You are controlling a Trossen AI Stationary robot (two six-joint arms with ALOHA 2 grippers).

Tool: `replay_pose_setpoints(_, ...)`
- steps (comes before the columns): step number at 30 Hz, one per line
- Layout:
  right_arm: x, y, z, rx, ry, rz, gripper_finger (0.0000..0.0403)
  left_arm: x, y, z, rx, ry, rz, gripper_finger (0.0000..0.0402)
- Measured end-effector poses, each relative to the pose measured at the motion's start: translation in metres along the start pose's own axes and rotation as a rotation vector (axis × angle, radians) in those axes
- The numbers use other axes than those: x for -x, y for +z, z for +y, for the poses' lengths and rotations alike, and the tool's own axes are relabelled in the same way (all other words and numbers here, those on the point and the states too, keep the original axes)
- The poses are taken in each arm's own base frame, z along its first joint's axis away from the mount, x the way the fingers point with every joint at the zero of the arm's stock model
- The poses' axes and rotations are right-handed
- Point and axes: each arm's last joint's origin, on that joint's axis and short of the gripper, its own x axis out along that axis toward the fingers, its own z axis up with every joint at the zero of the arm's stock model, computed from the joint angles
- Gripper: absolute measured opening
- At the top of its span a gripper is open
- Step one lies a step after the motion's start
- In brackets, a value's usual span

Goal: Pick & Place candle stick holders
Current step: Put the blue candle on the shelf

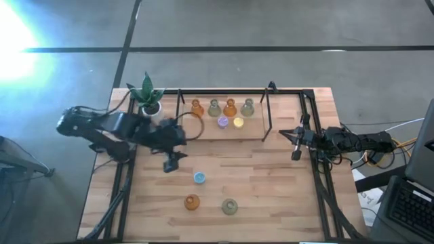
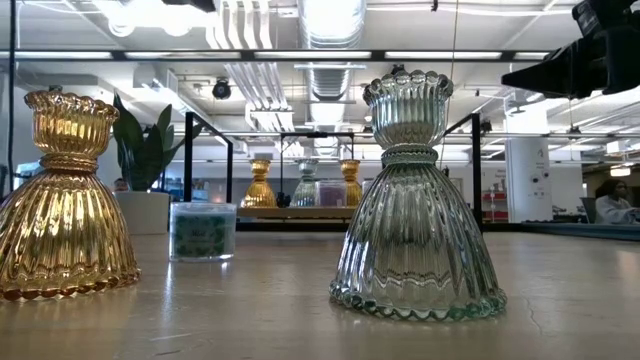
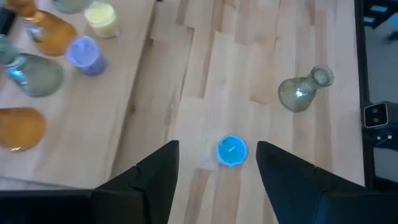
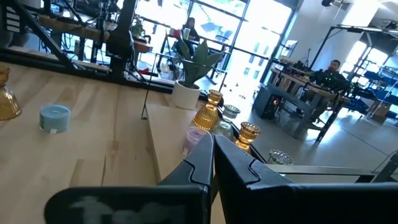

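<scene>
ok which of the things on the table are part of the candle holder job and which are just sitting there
Part of the job:
- amber holders
- green holders
- small blue holder
- purple holder
- yellow holder
- raised board they stand on

Just sitting there:
- potted plant
- black frame

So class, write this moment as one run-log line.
left gripper: open above blue holder | right gripper: shut, waiting at table's right | six holders on raised board
</scene>
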Motion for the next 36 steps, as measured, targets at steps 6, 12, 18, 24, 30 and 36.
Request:
replay_pose_setpoints(6,0.0,0.0,0.0,0.001,0.0,0.002,0.0008,-0.038,0.018,0.001,-0.058,-0.038,0.112,0.0218)
replay_pose_setpoints(12,0.0,0.0,0.0,0.001,0.001,0.003,0.0008,-0.073,0.016,-0.001,-0.146,-0.083,0.249,0.0218)
replay_pose_setpoints(18,0.0,-0.001,0.0,0.002,0.001,0.004,0.0008,-0.098,0.008,-0.002,-0.193,-0.074,0.322,0.0218)
replay_pose_setpoints(24,0.0,-0.001,0.0,0.002,0.001,0.005,0.0008,-0.122,-0.001,-0.002,-0.16,-0.089,0.289,0.0218)
replay_pose_setpoints(30,0.0,-0.001,0.0,0.002,0.001,0.005,0.0008,-0.141,-0.019,0.001,-0.112,-0.095,0.317,0.0218)
replay_pose_setpoints(36,0.0,-0.001,0.0,0.002,0.001,0.005,0.0008,-0.159,-0.037,0.003,-0.057,-0.124,0.321,0.0218)
